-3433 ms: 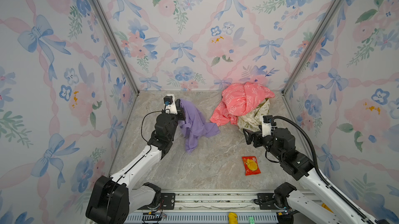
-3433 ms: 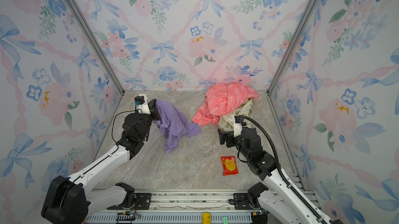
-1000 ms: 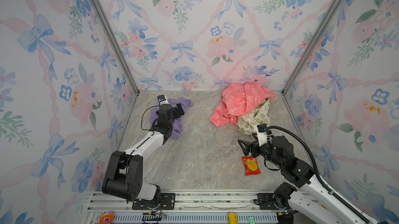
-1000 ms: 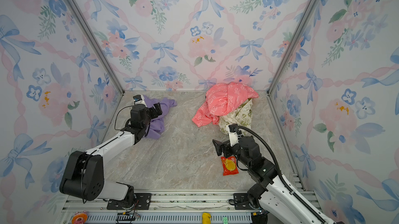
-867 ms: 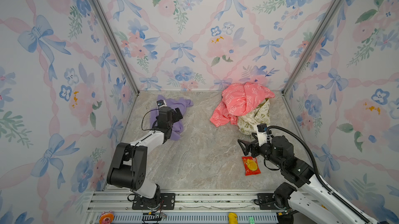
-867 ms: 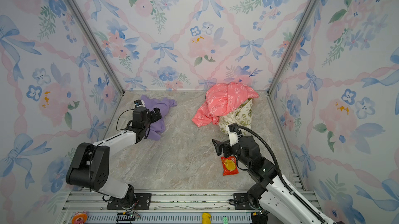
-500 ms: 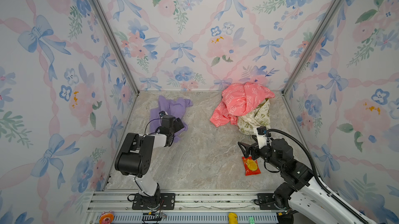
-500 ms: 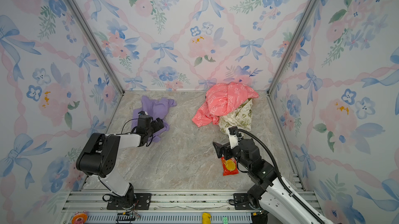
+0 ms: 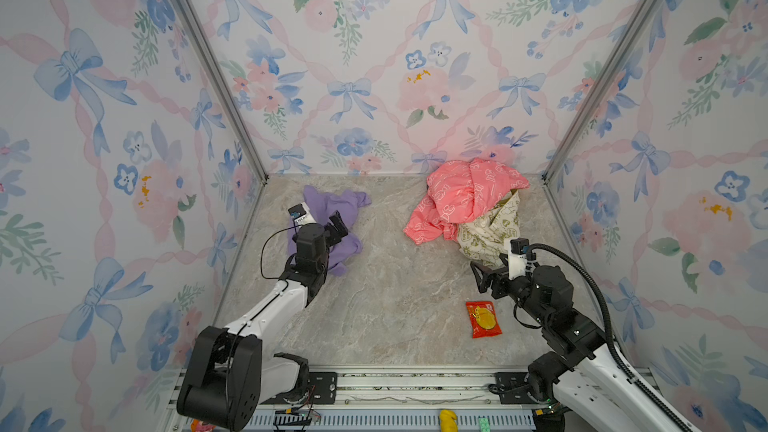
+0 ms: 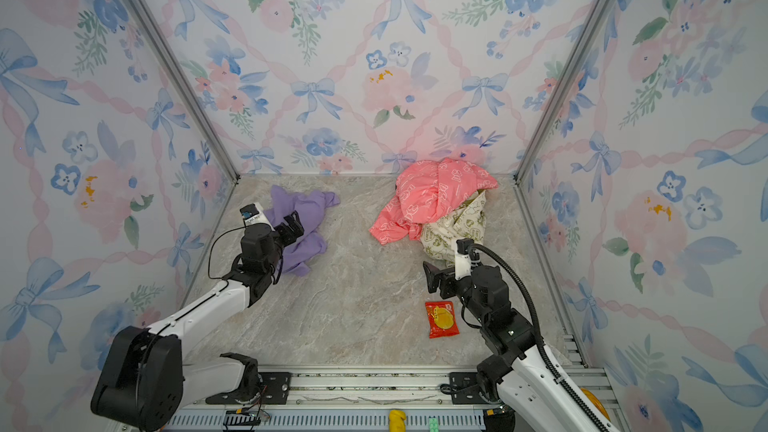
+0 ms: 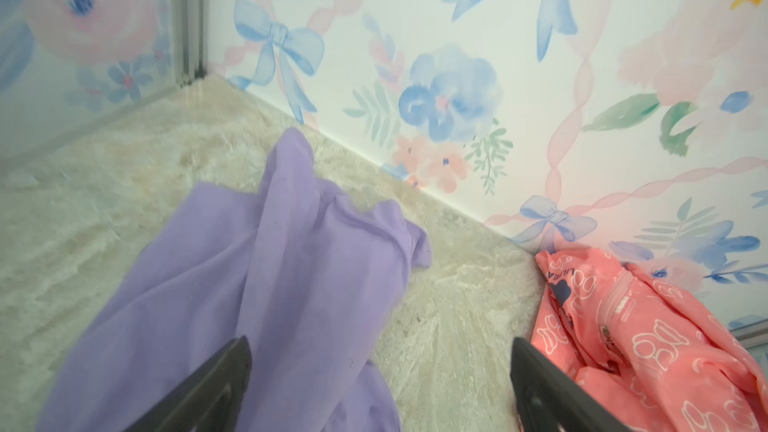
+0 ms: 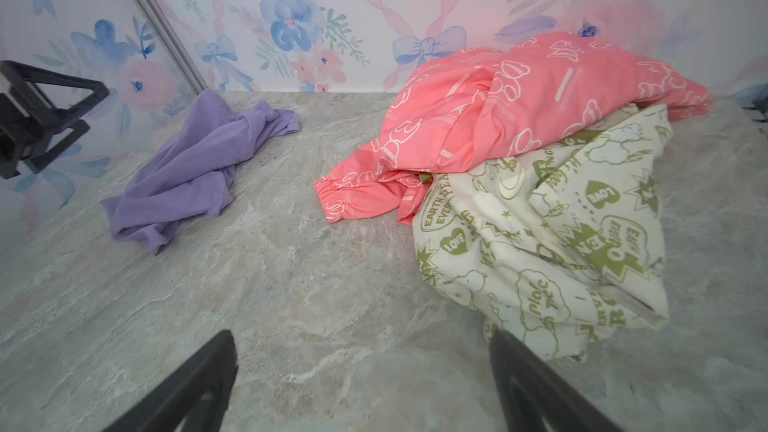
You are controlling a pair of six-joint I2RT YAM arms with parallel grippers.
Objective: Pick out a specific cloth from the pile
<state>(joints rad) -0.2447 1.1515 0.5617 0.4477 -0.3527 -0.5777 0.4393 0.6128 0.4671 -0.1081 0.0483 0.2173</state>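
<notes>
The cloth is plain purple and lies crumpled on the floor at the back left, apart from the pile. My left gripper hovers over its near part, open and empty. In the left wrist view the cloth spreads under one side of the left gripper. The pile sits at the back right, a pink printed cloth over a cream one with green print. My right gripper stands open just in front of the pile, over bare floor.
A small red snack packet lies on the floor beside the right arm. Floral walls close in the marble floor on three sides. A metal rail runs along the front.
Earlier my left gripper held the purple cloth up near the middle left. Now the cloth lies loose at the back left and the left arm has drawn back over it. The right arm barely moved.
</notes>
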